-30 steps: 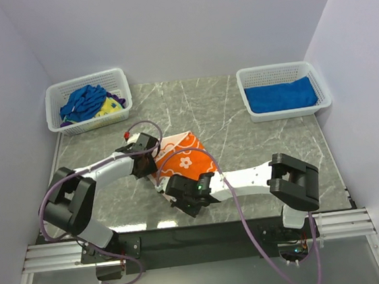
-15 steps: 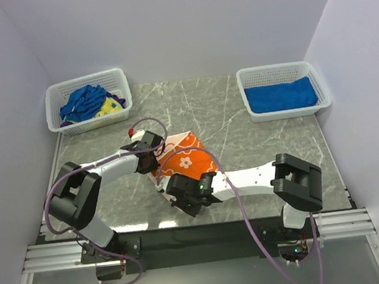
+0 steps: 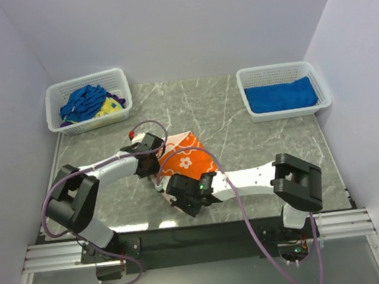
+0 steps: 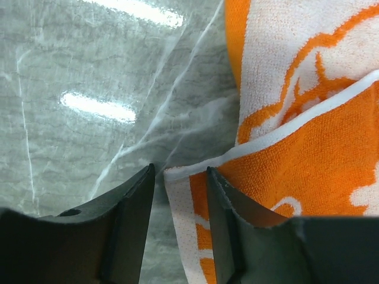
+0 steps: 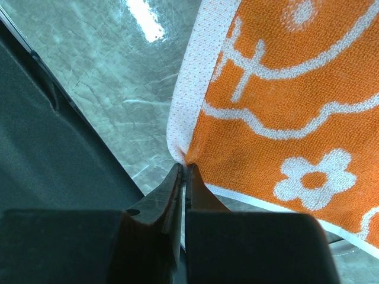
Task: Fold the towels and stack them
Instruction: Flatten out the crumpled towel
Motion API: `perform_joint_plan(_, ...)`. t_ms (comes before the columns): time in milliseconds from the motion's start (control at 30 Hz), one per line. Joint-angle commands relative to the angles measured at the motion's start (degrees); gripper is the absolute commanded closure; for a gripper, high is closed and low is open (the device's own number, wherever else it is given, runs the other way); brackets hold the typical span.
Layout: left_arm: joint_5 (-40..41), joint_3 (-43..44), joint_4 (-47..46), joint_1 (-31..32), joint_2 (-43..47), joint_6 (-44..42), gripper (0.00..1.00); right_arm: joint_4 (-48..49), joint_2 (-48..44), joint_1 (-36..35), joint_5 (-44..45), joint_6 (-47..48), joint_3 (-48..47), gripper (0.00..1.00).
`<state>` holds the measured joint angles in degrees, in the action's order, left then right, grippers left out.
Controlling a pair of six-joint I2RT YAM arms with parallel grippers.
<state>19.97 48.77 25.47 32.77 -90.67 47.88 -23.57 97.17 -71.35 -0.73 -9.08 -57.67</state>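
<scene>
An orange towel [image 3: 185, 154] with white flower outlines lies partly folded on the marble table. In the left wrist view my left gripper [image 4: 180, 171] stands open, with the white-hemmed corner of the orange towel [image 4: 308, 154] between its fingers and a gap on each side. It sits at the towel's left edge in the top view, left gripper [image 3: 153, 167]. My right gripper [image 5: 186, 167] is shut on the near corner of the orange towel [image 5: 284, 89]; in the top view the right gripper [image 3: 169, 187] is at the towel's front-left corner.
A white mesh basket [image 3: 85, 80] at the back left holds a crumpled blue towel [image 3: 83, 101] and a yellow one [image 3: 109, 108]. Another basket [image 3: 273, 69] at the back right holds a folded blue towel [image 3: 281, 95]. The table's dark front edge [image 5: 53, 154] runs close beside my right gripper.
My left gripper has barely moved at the towel's left edge, and straddles the hem. The right gripper has kept its pinch and stayed in place.
</scene>
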Motion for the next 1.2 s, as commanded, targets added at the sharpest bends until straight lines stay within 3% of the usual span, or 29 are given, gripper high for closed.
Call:
perform_joint_plan(0,-2.8,-2.5,5.6,0.2,-1.7,0.6,0.55,1.0,-2.3,0.2,-0.3,0.0,-0.1,1.0)
perform_joint_plan(300,-4.9,-1.8,4.6,1.1,-7.9,0.9,0.73,1.6,-3.6,0.2,-0.3,-0.3,0.9,1.0)
perform_joint_plan(367,-5.3,-2.2,4.3,1.4,-8.0,1.0,0.84,1.7,-3.6,0.2,-0.3,-0.4,1.0,1.0)
perform_joint_plan(400,-5.3,-2.3,4.4,1.6,-8.0,1.3,0.96,1.9,-3.7,0.3,-0.3,-0.4,1.1,1.0)
perform_joint_plan(433,-5.0,-2.2,4.6,1.7,-7.9,1.3,0.99,2.0,-3.6,0.2,-0.3,-0.5,1.0,1.0)
perform_joint_plan(600,-1.8,0.5,9.4,1.7,-3.0,0.7,0.99,1.6,-5.5,0.8,1.8,-0.7,1.2,1.0)
perform_joint_plan(733,5.0,10.4,16.8,1.3,1.9,-0.2,0.99,-0.2,-9.0,3.7,3.7,-0.4,0.5,1.0)
perform_joint_plan(1000,9.4,32.7,21.5,-1.6,9.1,-5.9,0.99,-7.8,-18.8,19.1,4.9,4.0,-8.0,1.0)
perform_joint_plan(1167,8.3,42.9,16.8,-2.5,11.4,-9.5,0.99,-11.6,-21.0,27.1,6.5,7.7,-17.7,1.0)
